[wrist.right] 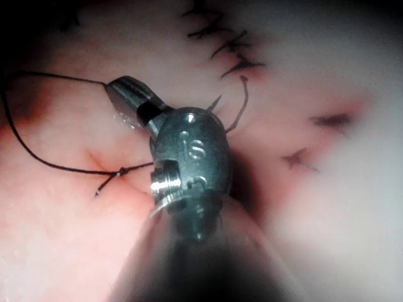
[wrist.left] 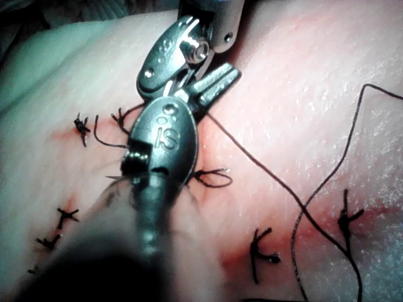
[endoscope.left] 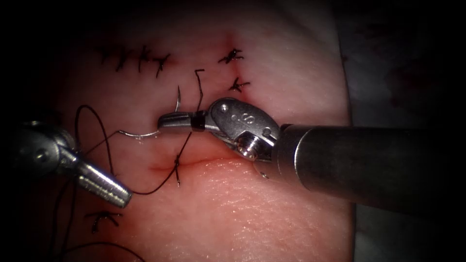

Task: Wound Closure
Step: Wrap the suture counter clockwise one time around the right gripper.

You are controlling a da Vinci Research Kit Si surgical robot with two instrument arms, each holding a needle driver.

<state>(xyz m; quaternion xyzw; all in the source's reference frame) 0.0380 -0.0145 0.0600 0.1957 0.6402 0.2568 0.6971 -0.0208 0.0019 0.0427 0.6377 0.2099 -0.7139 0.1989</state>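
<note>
The right tool (endoscope.left: 167,121), jaws closed on the curved needle (endoscope.left: 145,132) clear above the tissue (endoscope.left: 242,213), is needing a steady grip, while the left tool (endoscope.left: 116,191), apparently closed and empty, is resting left of the cut (endoscope.left: 194,162)

Right tool (wrist.right: 129,94) — fingers closed — above the tissue (wrist.right: 56,251); knotted thread (wrist.right: 119,171) lies at the cut.

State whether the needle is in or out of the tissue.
Out. The needle lies clear above the tissue, held in the right tool's shut jaws.
</note>
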